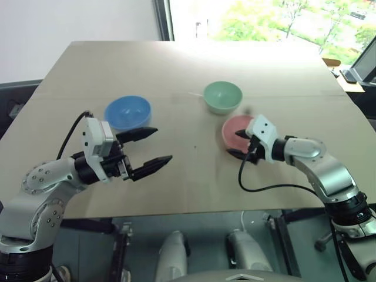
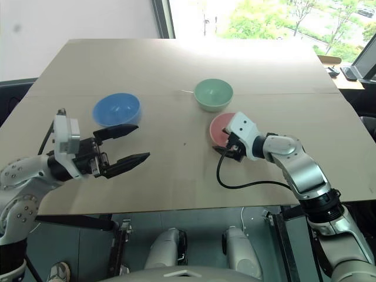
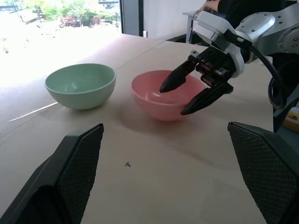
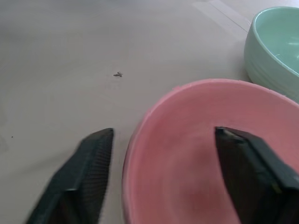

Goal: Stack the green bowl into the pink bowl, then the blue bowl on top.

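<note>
tabletop (image 1: pixel 194 176) — pink bowl (image 3: pixel 163 95) rim between right gripper (image 3: pixel 194 91) fingers

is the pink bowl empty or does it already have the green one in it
Empty. The pink bowl shows a bare inside, and the green bowl stands apart beside it on the table.

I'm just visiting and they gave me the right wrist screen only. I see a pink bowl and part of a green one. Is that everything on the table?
Observer: No, a blue bowl sits apart, toward the robot's left.
Operator: Is anything stacked?
Observer: No; the green bowl, the pink bowl and the blue one each stand alone.
Operator: Where's the other arm?
Observer: The left tool hangs open beside the blue bowl.
</note>
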Motion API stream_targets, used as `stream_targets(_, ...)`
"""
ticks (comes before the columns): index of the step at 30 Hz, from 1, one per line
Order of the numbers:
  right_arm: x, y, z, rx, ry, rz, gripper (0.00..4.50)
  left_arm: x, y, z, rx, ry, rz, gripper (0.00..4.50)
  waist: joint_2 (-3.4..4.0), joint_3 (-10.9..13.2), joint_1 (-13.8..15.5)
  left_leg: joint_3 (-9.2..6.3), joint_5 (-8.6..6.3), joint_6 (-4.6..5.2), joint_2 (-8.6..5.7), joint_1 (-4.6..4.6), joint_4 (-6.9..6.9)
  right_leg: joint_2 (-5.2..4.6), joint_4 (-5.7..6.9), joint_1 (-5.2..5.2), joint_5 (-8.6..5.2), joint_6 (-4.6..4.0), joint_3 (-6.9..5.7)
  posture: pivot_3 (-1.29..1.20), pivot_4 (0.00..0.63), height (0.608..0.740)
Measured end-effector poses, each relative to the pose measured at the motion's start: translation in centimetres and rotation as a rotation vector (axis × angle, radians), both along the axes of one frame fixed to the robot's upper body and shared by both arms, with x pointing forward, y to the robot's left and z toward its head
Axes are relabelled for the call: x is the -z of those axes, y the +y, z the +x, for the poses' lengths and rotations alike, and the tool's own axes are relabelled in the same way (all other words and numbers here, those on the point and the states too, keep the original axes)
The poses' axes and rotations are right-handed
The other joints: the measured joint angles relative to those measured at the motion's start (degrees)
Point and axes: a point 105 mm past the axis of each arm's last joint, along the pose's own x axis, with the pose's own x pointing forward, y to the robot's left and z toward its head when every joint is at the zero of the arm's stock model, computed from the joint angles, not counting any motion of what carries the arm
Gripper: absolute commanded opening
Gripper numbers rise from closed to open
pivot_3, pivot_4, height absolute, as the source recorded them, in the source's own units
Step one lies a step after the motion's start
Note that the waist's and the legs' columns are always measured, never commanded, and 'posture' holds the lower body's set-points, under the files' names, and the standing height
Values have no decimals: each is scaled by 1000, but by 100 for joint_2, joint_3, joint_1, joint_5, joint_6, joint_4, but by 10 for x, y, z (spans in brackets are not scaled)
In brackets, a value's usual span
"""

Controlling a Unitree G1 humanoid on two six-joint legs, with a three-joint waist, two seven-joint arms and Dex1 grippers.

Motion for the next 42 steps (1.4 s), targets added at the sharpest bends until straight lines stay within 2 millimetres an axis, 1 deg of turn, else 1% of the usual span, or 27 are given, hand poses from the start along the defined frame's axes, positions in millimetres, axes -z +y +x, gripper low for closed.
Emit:
stream_targets(3,-8,6,-2,-31,14,36,4415,1,0,0,-5,3,0,4500,0,0,-6,0,0,0,0,0,0,0,2,0,0,0,0,0,150,740)
stream_targets(4,-17,10,-5,-61,24,68,4415,1,0,0,-6,2,0,4500,2,1,-13,0,0,0,0,0,0,0,3,-1,0,0,0,0,150,740)
stream_targets(5,-32,16,-8,-108,20,102,4415,1,0,0,-8,2,0,4500,3,2,-20,0,0,0,0,0,0,0,4,-1,0,0,0,0,150,740)
stream_targets(7,-60,24,-8,-155,-45,130,4415,0,0,0,-11,-2,-1,4500,2,1,-31,-1,0,0,2,2,0,2,4,-1,0,0,-1,0,150,740)
stream_targets(8,-70,26,-6,-161,-78,131,4415,0,0,1,-14,-4,-2,4500,2,1,-26,-3,0,0,2,2,0,1,3,0,0,0,-4,0,150,740)
stream_targets(9,-82,29,3,-154,-130,133,4415,-1,0,1,-17,-6,-3,4500,2,1,-25,-4,0,0,2,2,0,1,3,0,0,-1,-5,0,150,740)
stream_targets(10,-86,31,9,-145,-144,133,4415,-1,0,1,-17,-8,-4,4500,2,1,-26,-2,0,0,1,2,1,1,3,0,0,-1,-5,0,150,740)
stream_targets(11,-89,34,27,-112,-180,105,4415,-2,0,2,-19,-12,-7,4500,2,1,-34,-1,0,0,1,3,2,1,3,0,0,-2,-4,0,150,740)
stream_targets(13,-85,38,51,-64,-210,49,4415,-4,1,4,-29,-18,-12,4500,1,0,-43,0,0,0,1,4,2,1,3,0,0,-2,-3,0,150,740)
stream_targets(15,-69,44,75,-20,-193,-5,4415,-3,5,6,-62,-19,-13,4500,1,1,-56,1,0,0,1,2,-2,2,4,-3,-1,-5,-3,0,150,740)
stream_targets(16,-59,47,84,-4,-170,-27,4415,-3,6,8,-78,-20,-12,4500,3,2,-56,2,1,0,1,-3,-6,2,3,-9,-1,-6,-2,0,150,740)
stream_targets(18,-42,56,97,6,-135,-71,4415,0,10,9,-112,-13,-9,4500,5,3,-54,5,1,-1,1,-5,-9,1,4,-15,-3,-10,-1,0,150,740)
stream_targets(19,-38,59,103,11,-126,-96,4415,1,12,10,-129,-13,-11,4500,6,4,-55,6,1,-2,1,-11,-11,1,3,-21,-3,-10,0,0,150,740)
stream_targets(22,-40,70,112,13,-122,-125,4415,2,16,9,-159,-11,-9,4500,7,4,-57,7,8,-14,3,-30,-14,1,5,-43,-3,-11,0,0,150,740)
stream_targets(23,-44,75,116,14,-134,-134,3917,4,17,7,-169,-7,-4,4500,7,5,-56,6,12,-22,3,-39,-13,1,6,-52,-3,-11,-2,0,150,740)
stream_targets(24,-46,77,118,19,-138,-136,3743,6,17,5,-171,-3,0,4500,7,5,-58,6,13,-23,3,-45,-13,1,6,-56,-3,-11,-1,0,150,740)
stream_targets(25,-48,77,120,24,-138,-137,3269,7,17,4,-176,2,1,4500,7,4,-57,5,13,-23,3,-56,-11,1,7,-66,-3,-11,-3,0,150,740)
stream_targets(26,-48,77,122,29,-139,-140,3009,8,18,3,-182,3,2,4500,6,4,-55,5,13,-24,3,-67,-10,0,9,-77,-2,-11,-4,0,150,740)
stream_targets(28,-45,74,124,38,-130,-153,2244,7,20,0,-202,-3,2,4500,7,4,-40,-1,16,-28,3,-84,-6,-2,10,-88,-2,-11,-12,0,150,740)
stream_targets(29,-42,73,124,40,-122,-159,1753,7,21,-1,-208,-5,4,4500,7,4,-36,-1,16,-28,3,-84,-6,-2,10,-88,-2,-11,-13,0,150,740)
stream_targets(33,-30,68,125,49,-91,-187,156,8,20,-4,-215,-4,5,4500,7,4,-48,-1,16,-28,2,-84,-6,-2,11,-88,-2,-11,-13,0,150,740)
stream_targets(34,-28,68,125,49,-89,-192,47,8,20,-4,-217,-6,4,4500,7,5,-48,-2,16,-28,3,-84,-6,-2,13,-89,-2,-11,-13,0,150,740)
stream_targets(42,-29,67,126,58,-95,-182,47,6,18,-5,-217,-16,3,4500,8,4,-57,-2,16,-28,3,-84,-7,-2,13,-90,-2,-11,-13,0,150,740)
